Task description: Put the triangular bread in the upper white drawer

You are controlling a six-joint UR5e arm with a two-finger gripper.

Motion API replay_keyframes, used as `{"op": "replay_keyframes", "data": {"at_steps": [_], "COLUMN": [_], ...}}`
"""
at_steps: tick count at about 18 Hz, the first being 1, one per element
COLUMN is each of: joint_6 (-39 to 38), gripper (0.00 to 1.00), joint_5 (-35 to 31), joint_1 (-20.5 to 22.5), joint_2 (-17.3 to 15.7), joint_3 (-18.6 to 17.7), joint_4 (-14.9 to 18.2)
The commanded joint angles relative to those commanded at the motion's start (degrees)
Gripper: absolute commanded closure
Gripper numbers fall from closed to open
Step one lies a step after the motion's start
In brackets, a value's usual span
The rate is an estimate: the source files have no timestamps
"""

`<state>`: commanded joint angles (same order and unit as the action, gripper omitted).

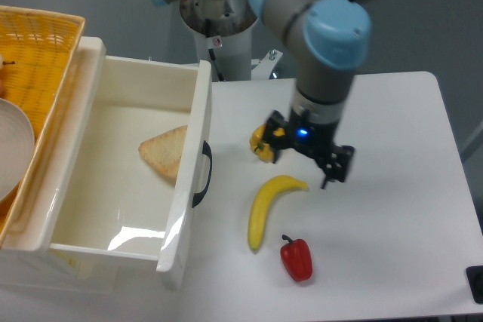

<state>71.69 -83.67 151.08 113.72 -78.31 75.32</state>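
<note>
The triangular bread (164, 157) lies flat inside the upper white drawer (113, 258), against its right wall near the dark handle (202, 173). The drawer is pulled open. My gripper (306, 164) hangs over the table to the right of the drawer, high up, open with nothing between its fingers. It is well clear of the bread.
A yellow pepper (263, 143) sits partly behind the gripper. A yellow banana (266, 205) and a red pepper (296, 258) lie on the white table. A yellow wicker basket (34, 58) with a white dish stands above the drawer at left.
</note>
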Motion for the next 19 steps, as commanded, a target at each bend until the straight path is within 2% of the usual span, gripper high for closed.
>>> {"op": "replay_keyframes", "data": {"at_steps": [4, 6, 8, 11, 15, 19], "joint_6": [5.55, 6.09, 6.09, 7.05, 16.44, 16.73], "gripper": [0.0, 0.0, 0.0, 0.0, 0.0, 0.0], "joint_5": [-3.07, -5.79, -6.85, -8.52, -9.06, -8.97], "joint_1": [1.68, 1.68, 1.76, 2.12, 3.96, 3.96], "joint_2": [3.69, 5.36, 6.77, 8.44, 10.11, 10.91], "joint_3": [-0.17, -0.09, -0.17, -0.09, 0.44, 0.53], "joint_4": [-2.98, -3.6, -5.88, -6.5, -7.3, -7.47]}}
